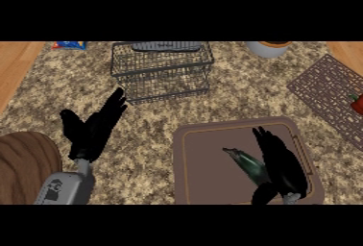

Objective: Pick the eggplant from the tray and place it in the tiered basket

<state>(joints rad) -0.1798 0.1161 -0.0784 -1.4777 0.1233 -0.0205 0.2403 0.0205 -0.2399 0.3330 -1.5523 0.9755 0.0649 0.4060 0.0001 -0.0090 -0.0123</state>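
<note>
A dark green-purple eggplant [245, 163] lies on the brown tray [205, 163] at the lower right, its stem end pointing up-left. My right hand [282, 166] is over the tray, its fingers stretched along the eggplant's right side and its thumb low beside it; the eggplant's rear part is hidden by the hand. The wire tiered basket [163, 69] stands at the back, left of centre. My left hand [96, 127] rests open to the left, fingers pointing up toward the basket's lower left corner.
A brown round object [25, 166] sits at the lower left edge. A dark perforated mat [330, 93] with a red item [356, 103] lies at the right. A grey bowl [268, 48] and a blue packet [68, 45] sit at the back.
</note>
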